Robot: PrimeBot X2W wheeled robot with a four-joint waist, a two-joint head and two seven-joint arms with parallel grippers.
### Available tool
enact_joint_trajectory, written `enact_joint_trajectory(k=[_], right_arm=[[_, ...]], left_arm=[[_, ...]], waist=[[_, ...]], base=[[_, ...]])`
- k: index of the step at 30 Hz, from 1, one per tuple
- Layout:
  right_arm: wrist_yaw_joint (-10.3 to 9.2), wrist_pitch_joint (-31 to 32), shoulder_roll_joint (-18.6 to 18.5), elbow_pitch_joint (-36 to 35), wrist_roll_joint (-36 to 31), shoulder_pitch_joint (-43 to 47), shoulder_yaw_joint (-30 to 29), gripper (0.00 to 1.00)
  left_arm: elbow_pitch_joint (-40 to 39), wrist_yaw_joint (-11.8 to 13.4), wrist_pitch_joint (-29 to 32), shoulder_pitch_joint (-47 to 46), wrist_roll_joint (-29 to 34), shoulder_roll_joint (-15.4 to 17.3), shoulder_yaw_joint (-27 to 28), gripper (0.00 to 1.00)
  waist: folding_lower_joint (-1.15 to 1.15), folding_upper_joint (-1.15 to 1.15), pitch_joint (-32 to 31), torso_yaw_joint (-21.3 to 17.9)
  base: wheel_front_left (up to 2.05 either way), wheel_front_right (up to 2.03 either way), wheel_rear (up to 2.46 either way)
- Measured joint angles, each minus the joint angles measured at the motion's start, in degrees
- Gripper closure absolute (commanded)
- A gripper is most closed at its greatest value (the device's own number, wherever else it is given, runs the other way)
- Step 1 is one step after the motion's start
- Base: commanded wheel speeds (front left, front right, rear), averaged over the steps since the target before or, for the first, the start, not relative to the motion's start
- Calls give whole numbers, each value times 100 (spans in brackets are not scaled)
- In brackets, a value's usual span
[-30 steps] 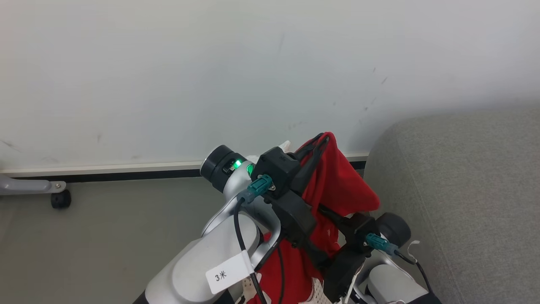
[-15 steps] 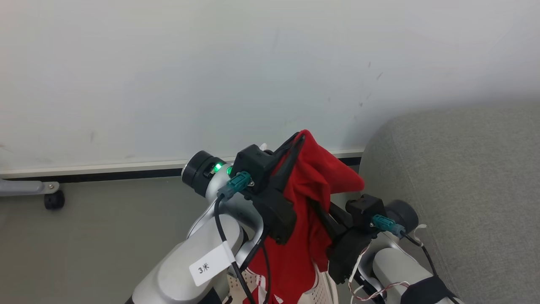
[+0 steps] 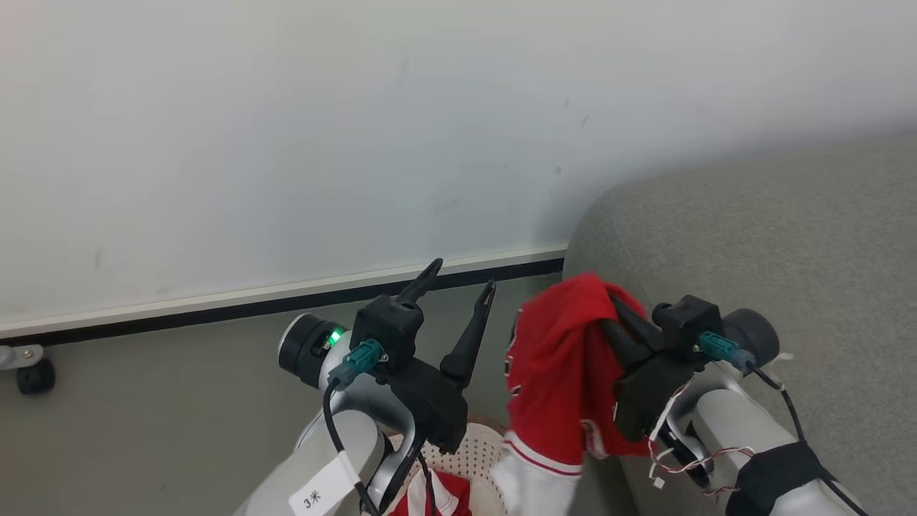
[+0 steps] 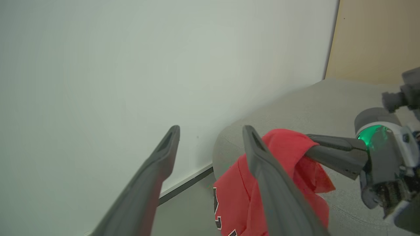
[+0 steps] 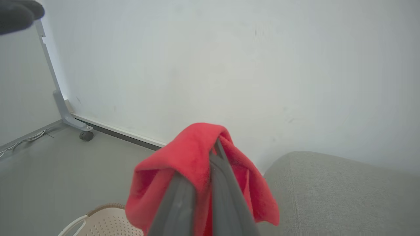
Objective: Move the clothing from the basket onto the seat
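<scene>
Since a second ago the left gripper [image 3: 463, 274] has let go of the red jersey [image 3: 555, 373] and drawn off to the left, so the cloth now hangs from the right gripper [image 3: 612, 304] alone. The head camera has also swung toward the sofa.

A pale wall [image 3: 358, 129] fills the far side, with grey floor [image 3: 143, 416] below it. On the right the grey woven seat [image 3: 752, 251] rises as a large rounded cushion. The cream perforated basket [image 3: 476, 455] sits low and near, between the two arms, with a second red-and-white garment [image 3: 433, 498] lying in it.

The red jersey is up in the air, clear of the basket. It hangs just beside the seat's left edge but is not yet over the cushion, and its white-trimmed hem trails down toward the basket. The right gripper's fingers [image 5: 226, 183] are clenched on a bunched fold at the top of the cloth, which drapes over both sides of them. The left gripper's fingers [image 4: 262, 164] are spread apart and empty.

The jersey looks light, limp and a little slippery. It should sag and swing, so a pinch on a thick gathered fold, as here, seems the safest hold. The trailing hem may catch on the basket rim or the seat's edge.
</scene>
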Motion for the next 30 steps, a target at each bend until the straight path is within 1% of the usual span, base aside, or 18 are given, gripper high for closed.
enact_joint_trajectory(k=[8, 10, 16, 28, 30], right_arm=[[-55, 0, -397, -259, -66, -3, -124, 100], [-98, 0, -478, -360, -69, -3, -164, 100], [-143, 0, -744, -672, -131, -9, -249, 100], [-176, 0, -1055, -1299, -274, -36, -318, 100], [-176, 0, -1135, -1356, -274, -36, -343, 100]], left_arm=[[-10, 9, -125, 494, -7, 75, -57, 0], [-10, 47, -171, 616, -14, 76, -75, 0], [-60, 49, -281, 848, -40, 35, -155, 0], [-181, 59, -419, 1102, -40, 21, -233, 0], [-190, 98, -424, 1102, -38, 11, -235, 0]], waist=[[0, 0, -8, -415], [0, 0, -10, -536], [0, 0, -8, -921], [0, 0, 77, -1737], [0, 0, 108, -1855]], base=[[0, 0, 0], [0, 0, 0], [0, 0, 0], [0, 0, 0], [0, 0, 0]])
